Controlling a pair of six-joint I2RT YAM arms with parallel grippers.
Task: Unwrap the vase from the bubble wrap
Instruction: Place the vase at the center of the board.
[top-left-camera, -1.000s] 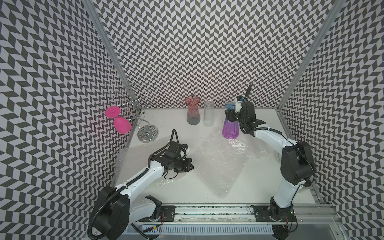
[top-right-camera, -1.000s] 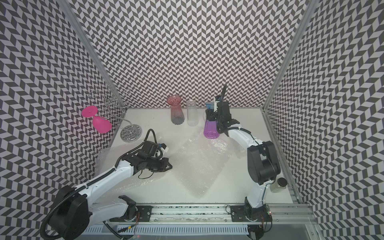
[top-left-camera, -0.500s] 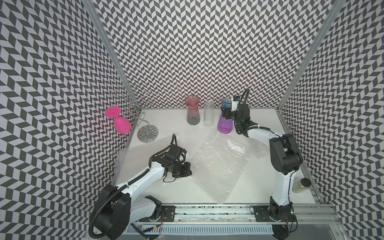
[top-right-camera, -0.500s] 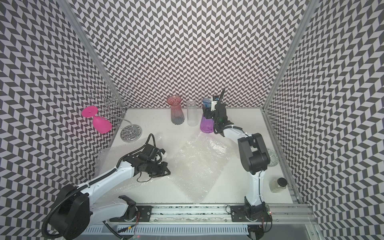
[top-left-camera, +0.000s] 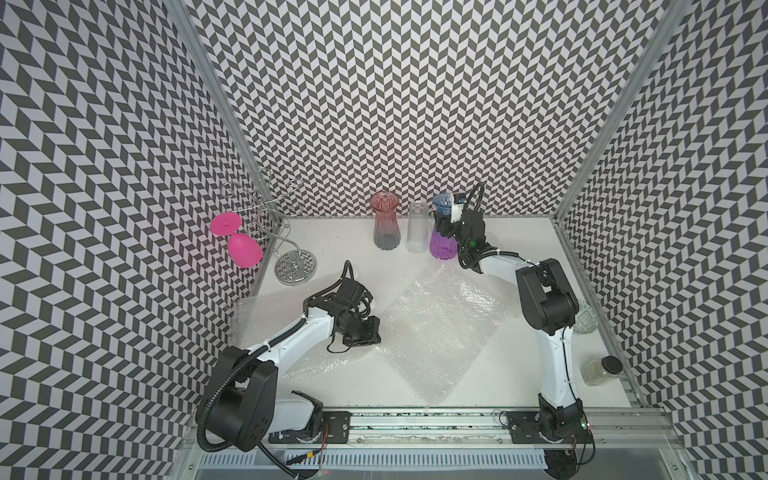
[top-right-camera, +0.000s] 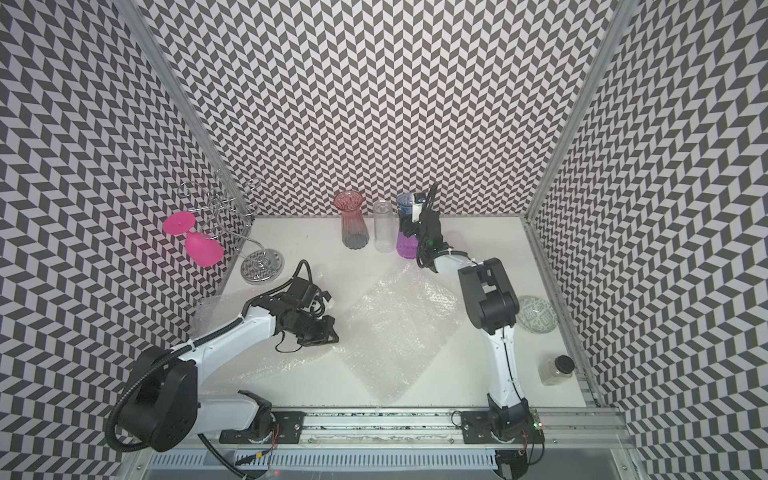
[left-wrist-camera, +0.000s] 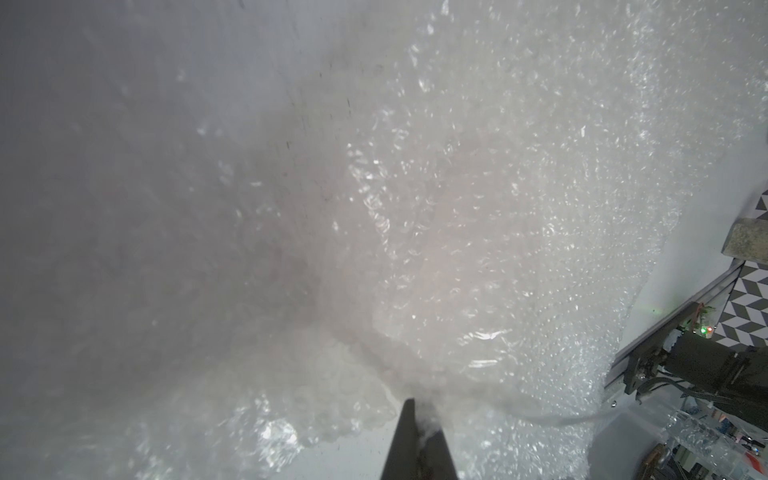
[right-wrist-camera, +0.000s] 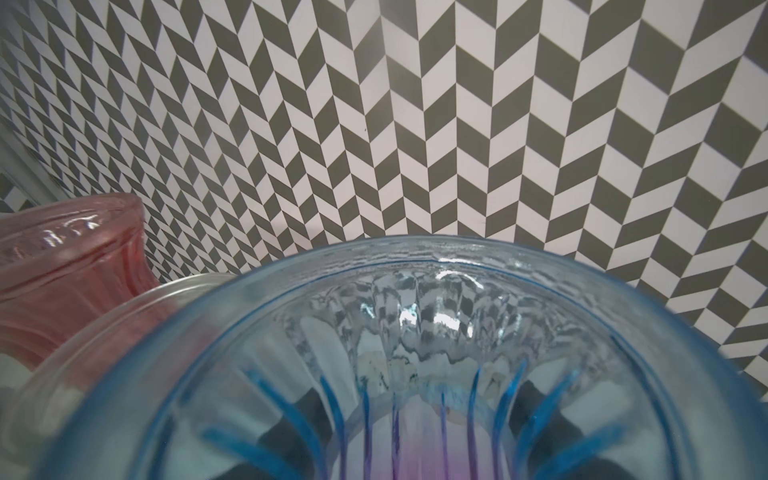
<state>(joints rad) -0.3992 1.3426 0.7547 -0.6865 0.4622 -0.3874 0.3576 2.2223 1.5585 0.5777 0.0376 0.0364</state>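
Pinching bubble wrap (left-wrist-camera: 457, 208) in the tight-closed left pincer (left-wrist-camera: 417, 419) — clasping the upright blue-purple vase (top-left-camera: 441, 247) by its neck in the right pincer (top-left-camera: 444, 225).

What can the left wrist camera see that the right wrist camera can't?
Only the left wrist view: the left gripper pinching bubble wrap. Only the right wrist view: the blue vase rim up close, with a pink vase and a clear vase beside it. Both: the zigzag wall.
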